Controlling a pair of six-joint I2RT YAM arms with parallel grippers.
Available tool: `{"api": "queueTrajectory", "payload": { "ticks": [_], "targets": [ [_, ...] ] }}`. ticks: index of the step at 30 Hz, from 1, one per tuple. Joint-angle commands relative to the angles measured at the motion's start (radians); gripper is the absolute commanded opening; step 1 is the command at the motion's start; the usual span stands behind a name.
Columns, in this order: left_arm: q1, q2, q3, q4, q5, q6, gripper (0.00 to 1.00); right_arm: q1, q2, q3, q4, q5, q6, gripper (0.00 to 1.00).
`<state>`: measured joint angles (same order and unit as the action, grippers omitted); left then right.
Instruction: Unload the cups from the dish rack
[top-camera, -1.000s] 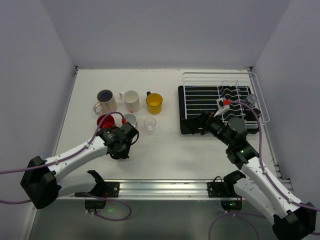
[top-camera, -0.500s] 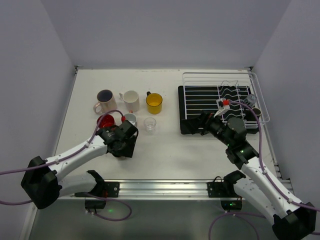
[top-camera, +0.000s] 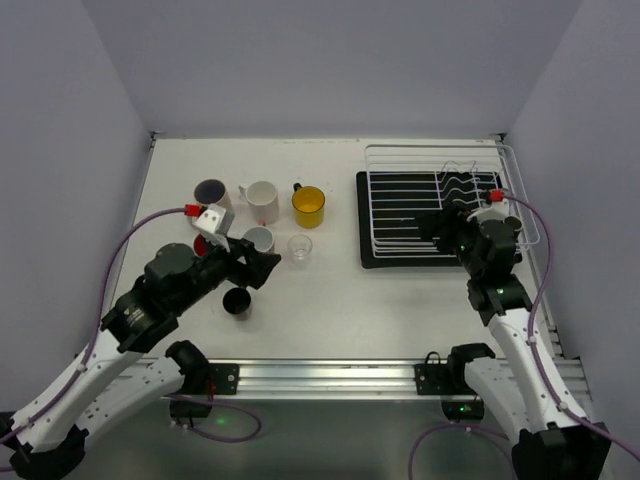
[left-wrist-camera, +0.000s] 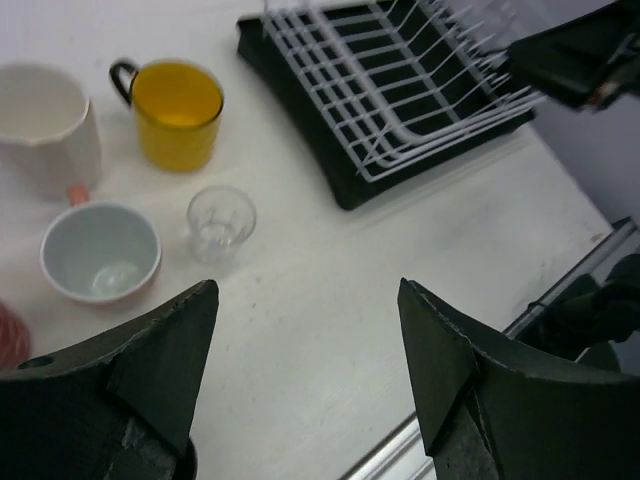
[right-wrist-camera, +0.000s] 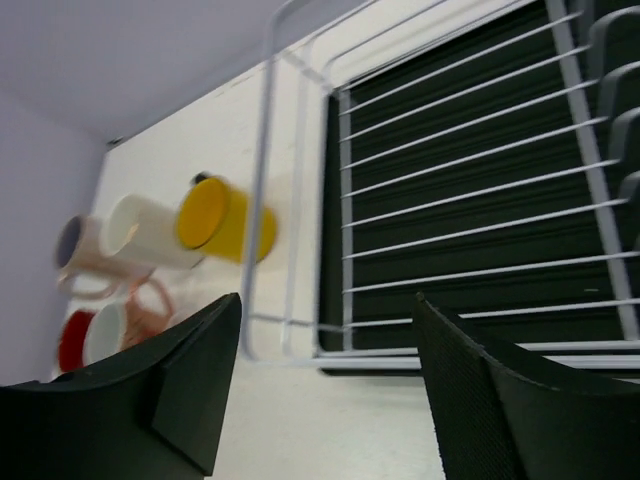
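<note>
White wire dish rack (top-camera: 430, 205) at right edge of table (top-camera: 330, 310), cups (top-camera: 308, 205) clustered toward left edge, left tool (left-wrist-camera: 305, 300) spread beside them, right tool (right-wrist-camera: 328, 310) spread over rack.

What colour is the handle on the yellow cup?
Black. The yellow cup shows its handle most clearly in the left wrist view.

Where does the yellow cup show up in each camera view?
Top: yellow cup, centre, left of the rack.
Left wrist: cup upper left, above the glass.
Right wrist: cup left of centre, behind the rack's rim.
Shared landmark: the rack, right of the cup in all three.
</note>
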<state>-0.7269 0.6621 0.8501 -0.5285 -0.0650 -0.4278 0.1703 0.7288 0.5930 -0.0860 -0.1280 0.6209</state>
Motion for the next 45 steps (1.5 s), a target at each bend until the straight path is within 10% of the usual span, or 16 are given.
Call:
{"api": "queueTrajectory", "payload": {
  "ticks": [1,16,45],
  "targets": [
    [0.003,-0.1,-0.12,0.283,0.132,0.09,0.77,-0.095,0.064,0.089,-0.084,0.172,-0.07,0.68],
    [0.007,-0.226,-0.171,0.283,0.26,0.156,0.79,-0.295,0.57,0.439,-0.069,0.672,-0.257,0.68],
    [-0.028,-0.22,-0.171,0.266,0.232,0.159,0.79,-0.339,1.084,0.78,-0.173,0.731,-0.308,0.71]
  ]
}}
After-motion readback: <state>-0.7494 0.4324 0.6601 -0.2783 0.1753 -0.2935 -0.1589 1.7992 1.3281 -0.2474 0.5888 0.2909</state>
